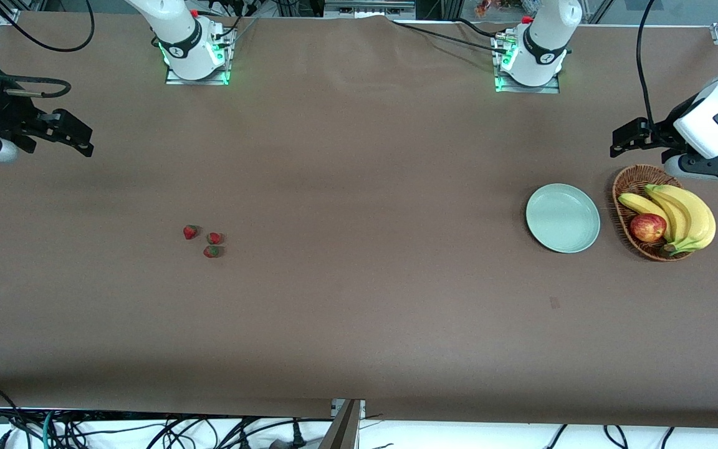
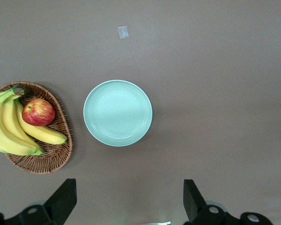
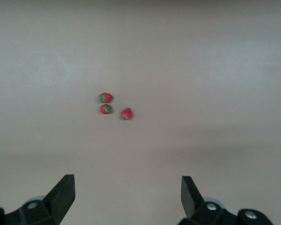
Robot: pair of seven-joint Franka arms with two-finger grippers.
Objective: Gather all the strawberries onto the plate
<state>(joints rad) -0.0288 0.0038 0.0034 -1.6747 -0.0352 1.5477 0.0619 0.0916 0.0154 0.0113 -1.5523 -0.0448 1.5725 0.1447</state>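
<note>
Three small red strawberries (image 1: 191, 232) (image 1: 214, 237) (image 1: 212, 251) lie close together on the brown table, toward the right arm's end. The right wrist view shows them too (image 3: 106, 97) (image 3: 106, 108) (image 3: 126, 113). The pale mint-green plate (image 1: 563, 217) (image 2: 117, 113) sits empty toward the left arm's end. My right gripper (image 1: 81, 138) (image 3: 128, 190) hangs open over bare table, well apart from the berries. My left gripper (image 1: 622, 140) (image 2: 129, 192) is open and empty, up over bare table beside the plate.
A brown wicker basket (image 1: 622, 187) (image 2: 56, 154) stands beside the plate at the left arm's end, holding bananas (image 1: 686, 215) (image 2: 9, 126) and a red-yellow apple (image 1: 648, 227) (image 2: 38, 111). A small tape mark (image 1: 554, 302) (image 2: 123, 32) lies nearer the front camera than the plate.
</note>
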